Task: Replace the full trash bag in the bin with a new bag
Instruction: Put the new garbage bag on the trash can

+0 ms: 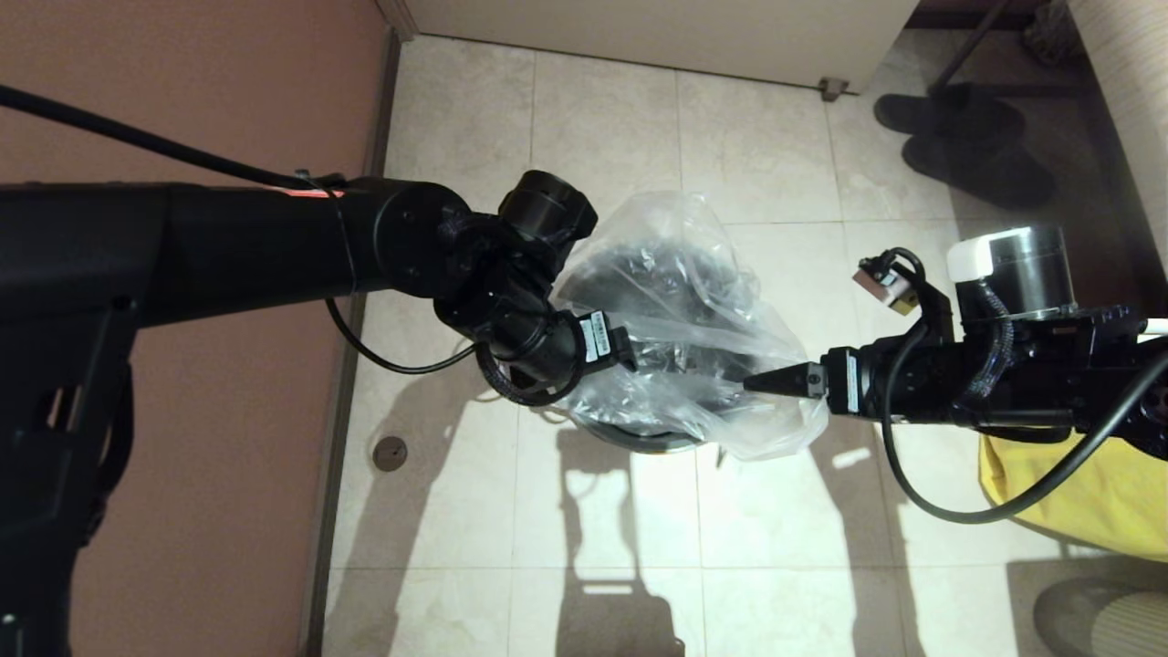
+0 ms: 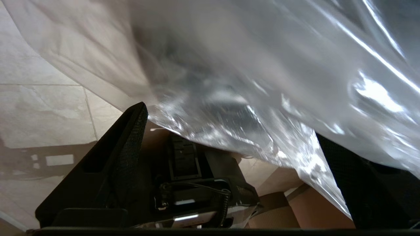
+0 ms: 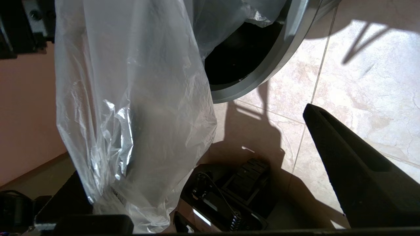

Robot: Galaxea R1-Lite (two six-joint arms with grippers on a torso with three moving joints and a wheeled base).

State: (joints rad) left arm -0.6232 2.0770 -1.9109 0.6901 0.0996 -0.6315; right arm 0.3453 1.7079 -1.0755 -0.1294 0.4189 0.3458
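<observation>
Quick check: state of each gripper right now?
Left gripper: open, new bag draped over one finger.
Right gripper: open, bag film over one finger, beside the bin.

The new bag (image 1: pixel 680 301) is thin, clear, crinkled plastic, billowed open above the bin (image 1: pixel 650 442) and covering most of it from the head camera. The bin stands upright on the tiled floor, its grey rim (image 3: pixel 262 70) and dark inside partly exposed.

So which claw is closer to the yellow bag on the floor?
Right. The right claw is at the new bag's right edge, with the yellow bag on the floor just beyond its arm. The left claw is on the new bag's left side.
</observation>
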